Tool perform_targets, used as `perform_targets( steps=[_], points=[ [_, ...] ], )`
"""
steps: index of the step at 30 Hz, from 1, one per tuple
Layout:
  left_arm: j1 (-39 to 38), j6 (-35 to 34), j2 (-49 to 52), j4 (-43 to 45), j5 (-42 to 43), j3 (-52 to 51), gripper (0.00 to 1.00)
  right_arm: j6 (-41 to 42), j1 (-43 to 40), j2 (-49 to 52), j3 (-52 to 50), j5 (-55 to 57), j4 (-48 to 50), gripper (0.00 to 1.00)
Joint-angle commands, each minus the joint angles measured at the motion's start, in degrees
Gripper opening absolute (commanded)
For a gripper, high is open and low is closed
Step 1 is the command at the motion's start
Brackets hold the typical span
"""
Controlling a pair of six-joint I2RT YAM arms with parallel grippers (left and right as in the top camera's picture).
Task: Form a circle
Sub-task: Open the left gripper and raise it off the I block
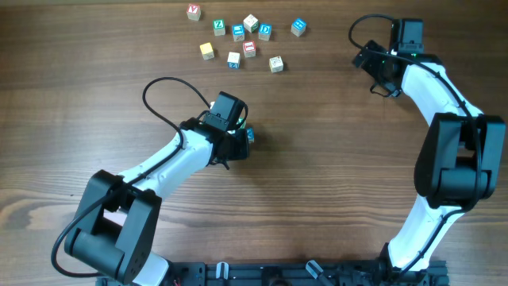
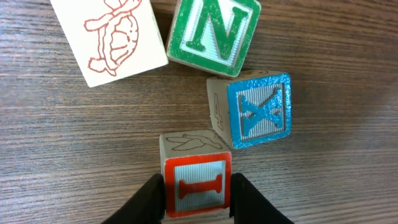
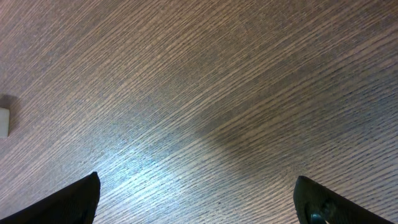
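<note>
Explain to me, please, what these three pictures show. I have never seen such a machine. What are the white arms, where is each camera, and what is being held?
The white shapes are two robot arms at a wooden table, seen from a camera above. Each arm ends in jaws and carries its own small camera at the wrist; the other two pictures come from those.

The left gripper has its jaws closed on the two sides of a red "I" cube. Close by lie a blue cube, a green "N" cube and a pale cube with a turtle drawing, set in a curve like part of a ring.

The right gripper is wide open over bare wood and holds nothing.

From above, a loose scatter of similar cubes lies near the table's far edge.
</note>
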Motion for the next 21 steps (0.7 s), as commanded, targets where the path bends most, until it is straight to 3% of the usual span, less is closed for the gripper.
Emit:
perform_targets(
  steps=[1,5,13,21],
  points=[
    [0.0,-0.3,0.5,0.2,0.5,-0.3,0.41,-0.8,0.1,1.0,-0.2,0.5,0.1,1.0],
    [0.7,0.3,-1.1,-3.0,-0.8,2.3,0.5,-0.7,0.1,1.0,-0.2,0.5,0.1,1.0],
    [3.4,3.9,-4.6,-19.2,-4.1,20.2,0.53,-0.8,0.1,1.0,-0.2,0.5,0.1,1.0],
    [3.1,4.7,-2.9,-22.9,-4.0,22.1,0.52,-0.8,0.1,1.0,-0.2,0.5,0.1,1.0]
  ],
)
